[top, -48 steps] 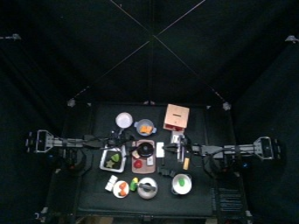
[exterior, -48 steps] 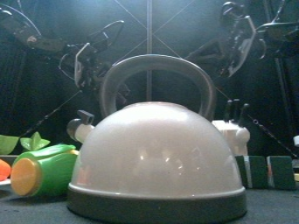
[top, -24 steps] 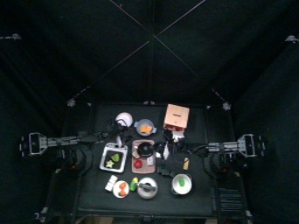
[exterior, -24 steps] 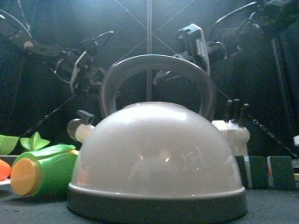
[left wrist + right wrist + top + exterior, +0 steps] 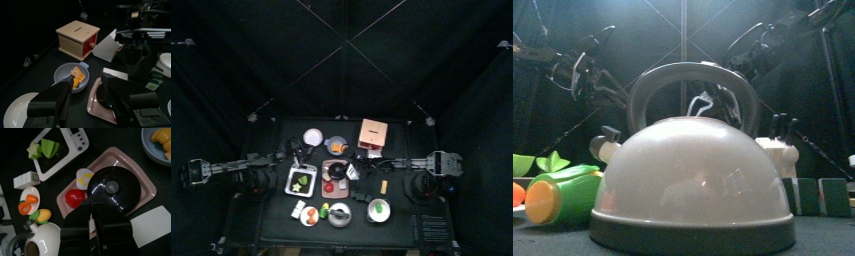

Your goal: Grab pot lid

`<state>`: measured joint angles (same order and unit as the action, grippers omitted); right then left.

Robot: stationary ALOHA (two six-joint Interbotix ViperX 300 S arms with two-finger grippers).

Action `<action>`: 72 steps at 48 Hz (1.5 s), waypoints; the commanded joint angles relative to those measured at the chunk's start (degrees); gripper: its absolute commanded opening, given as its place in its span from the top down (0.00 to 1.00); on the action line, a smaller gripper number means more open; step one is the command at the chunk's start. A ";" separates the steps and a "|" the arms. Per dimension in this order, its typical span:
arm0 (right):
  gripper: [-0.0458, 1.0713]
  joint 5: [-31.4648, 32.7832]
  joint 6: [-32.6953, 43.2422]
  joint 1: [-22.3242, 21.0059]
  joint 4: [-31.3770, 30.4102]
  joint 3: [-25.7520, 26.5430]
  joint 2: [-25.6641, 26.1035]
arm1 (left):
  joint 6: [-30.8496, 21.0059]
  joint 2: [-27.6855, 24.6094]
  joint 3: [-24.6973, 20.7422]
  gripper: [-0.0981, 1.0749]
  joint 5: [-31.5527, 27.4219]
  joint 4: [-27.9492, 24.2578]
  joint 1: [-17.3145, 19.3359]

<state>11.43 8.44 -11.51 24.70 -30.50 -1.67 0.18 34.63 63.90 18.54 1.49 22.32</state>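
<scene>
No text, label, brand or number can be read in any view. The white device [image 5: 61, 147] beside the pink tray has a small grey panel of buttons — too small and blurred to show any marking. The green-and-white carton [image 5: 155, 78] has a printed face, likewise illegible.

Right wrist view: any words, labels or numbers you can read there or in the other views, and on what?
No text can be read in any view.
The white device has a small panel with marks, too blurred to read.
The carton has green print, too small to read.
The wooden box shows no lettering.
</scene>
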 commanded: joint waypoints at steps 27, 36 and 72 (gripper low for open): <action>0.24 7.73 0.09 -1.32 -13.89 11.07 -8.79 | -0.09 -0.26 1.32 0.20 2.20 0.53 0.09; 0.24 8.79 0.09 -1.32 -16.52 12.92 -10.72 | -0.09 -0.26 1.49 0.20 2.20 1.05 0.09; 0.25 12.04 3.87 -1.58 -23.20 13.71 -13.10 | 0.00 -0.26 1.67 0.20 2.20 0.97 0.26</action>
<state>23.55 12.22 -12.66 1.67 -18.37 -15.82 0.09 34.28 66.27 20.13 2.37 22.41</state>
